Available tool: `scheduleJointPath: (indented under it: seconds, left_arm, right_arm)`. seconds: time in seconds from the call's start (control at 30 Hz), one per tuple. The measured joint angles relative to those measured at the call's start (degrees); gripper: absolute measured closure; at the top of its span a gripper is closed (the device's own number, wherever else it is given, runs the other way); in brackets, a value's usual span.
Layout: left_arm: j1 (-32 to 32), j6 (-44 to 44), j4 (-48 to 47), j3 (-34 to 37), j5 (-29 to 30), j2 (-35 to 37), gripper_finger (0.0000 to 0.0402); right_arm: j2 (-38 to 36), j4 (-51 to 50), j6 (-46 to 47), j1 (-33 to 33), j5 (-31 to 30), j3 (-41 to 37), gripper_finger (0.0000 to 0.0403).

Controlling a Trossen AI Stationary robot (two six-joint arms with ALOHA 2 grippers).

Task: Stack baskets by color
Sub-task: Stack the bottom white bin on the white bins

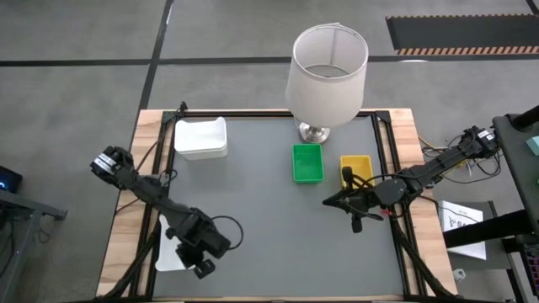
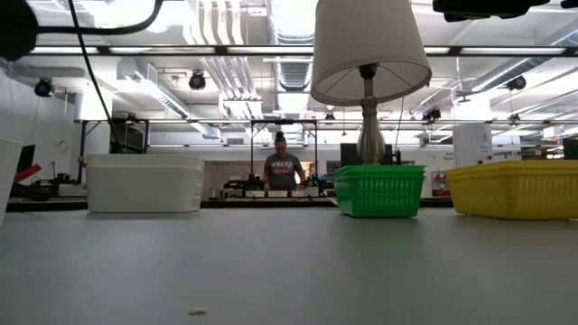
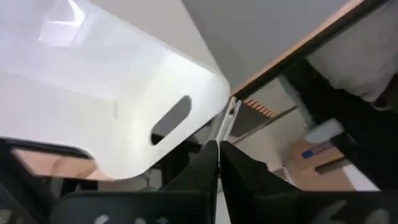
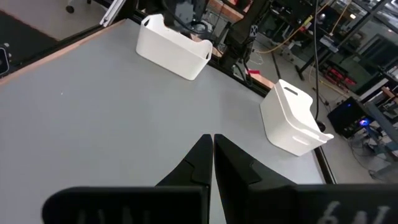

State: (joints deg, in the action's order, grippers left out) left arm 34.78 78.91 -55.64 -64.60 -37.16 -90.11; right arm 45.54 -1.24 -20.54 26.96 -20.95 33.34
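My left gripper point(image 1: 205, 268) sits at the table's point(image 1: 269, 244) near left edge, a basket point(image 1: 171, 247) just beside it. Another basket point(image 1: 200, 138) lies far left; two baskets point(image 1: 307, 162) point(image 1: 355, 170) sit side by side before the lamp point(image 1: 325, 77).

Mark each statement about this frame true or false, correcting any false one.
1. The green basket sits beside the yellow basket, near the lamp. True.
2. A white basket stands at the table's far left corner. True.
3. The right gripper has its fingers wide open. False: its fingers are shut, empty, above bare table.
4. The left gripper holds a green basket. False: its shut fingers are empty, beside a white basket at the table's near left edge.
5. The yellow basket is stacked on the green one. False: they stand side by side.
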Motion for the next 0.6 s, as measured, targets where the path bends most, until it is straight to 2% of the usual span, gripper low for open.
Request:
scheduleJointPath:
  seconds: [0.13, 0.23, 0.43, 0.53, 0.6]
  left_arm:
    - [0.12, 3.23, 12.94, 3.72, 0.77, -0.02, 0.0401]
    - [-0.65, 3.26, 16.26, 5.71, 2.29, -0.5, 0.0402]
    - [-1.81, 0.7, 15.37, 5.29, 3.15, -0.33, 0.0402]
    - [-1.02, 0.7, 11.69, 2.67, -1.57, 0.07, 0.0402]
    - [-0.1, -0.01, 8.01, 0.7, -2.55, 0.64, 0.0402]
  right_arm:
    - [0.0, 0.13, -0.01, 0.0, 0.0, -0.02, 0.0394]
    - [-0.02, 0.26, 0.2, 0.0, 0.0, -0.01, 0.0394]
    - [0.02, 0.26, 0.37, 0.0, 0.0, -0.02, 0.0394]
    - [0.0, 0.24, 0.39, 0.0, 0.0, -0.02, 0.0394]
    - [0.07, 0.26, 0.39, 0.0, 0.0, -0.02, 0.0394]
